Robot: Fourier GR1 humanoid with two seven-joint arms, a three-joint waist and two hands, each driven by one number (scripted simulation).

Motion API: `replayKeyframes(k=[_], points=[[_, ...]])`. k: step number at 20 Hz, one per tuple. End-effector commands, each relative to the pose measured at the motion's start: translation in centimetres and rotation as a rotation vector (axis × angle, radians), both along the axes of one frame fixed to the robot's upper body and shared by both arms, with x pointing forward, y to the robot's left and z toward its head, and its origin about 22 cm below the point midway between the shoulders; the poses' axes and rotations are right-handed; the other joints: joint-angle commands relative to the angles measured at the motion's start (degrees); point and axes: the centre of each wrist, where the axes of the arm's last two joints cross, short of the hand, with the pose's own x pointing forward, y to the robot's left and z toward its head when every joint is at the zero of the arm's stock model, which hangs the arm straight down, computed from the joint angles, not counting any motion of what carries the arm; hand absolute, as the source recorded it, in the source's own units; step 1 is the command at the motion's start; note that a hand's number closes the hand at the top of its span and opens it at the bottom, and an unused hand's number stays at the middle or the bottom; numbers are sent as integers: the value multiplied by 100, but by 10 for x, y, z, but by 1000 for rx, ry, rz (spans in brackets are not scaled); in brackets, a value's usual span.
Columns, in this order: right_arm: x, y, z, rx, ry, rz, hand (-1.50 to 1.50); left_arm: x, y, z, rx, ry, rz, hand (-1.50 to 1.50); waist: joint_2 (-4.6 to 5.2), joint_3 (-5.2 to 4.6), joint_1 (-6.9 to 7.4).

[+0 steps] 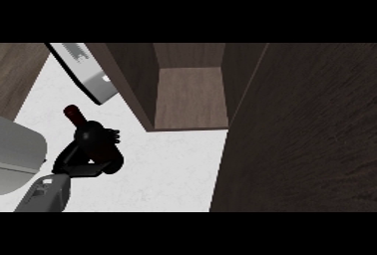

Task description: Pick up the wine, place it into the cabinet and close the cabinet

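One hand (83,158) shows in the head view, down at the lower left, coming up off a grey forearm (46,194). By its side of the view it's the left one. Its black fingers are curled round the wine bottle (94,137), so the bottle is held, not standing on the counter. The bottle's dark red neck (73,114) sticks up and to the left out of the hand, tilted. Under it all is the white counter (173,164). The cabinet (190,94) sits above and right of the hand, open, with its brown inside showing. Its dark door (302,129) fills the right side of the view. A grey appliance (92,74) leans beside the cabinet's left wall.
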Motion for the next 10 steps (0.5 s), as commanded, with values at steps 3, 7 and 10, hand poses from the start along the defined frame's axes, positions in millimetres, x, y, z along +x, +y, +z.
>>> replayKeyframes(k=[3, 7, 10], points=[[-30, -14, 16, 21, -86, -21, -150, -4, 5, 0, -82, -88, -53, 150, -2, 8, 59], [-40, -14, 11, 37, -66, -17, -150, -19, 4, -10, -60, -131, -41, 150, -24, 3, -16], [-32, -14, 12, 23, -57, -17, -150, -21, -8, -14, -54, -192, 79, 150, -19, 7, 89]])
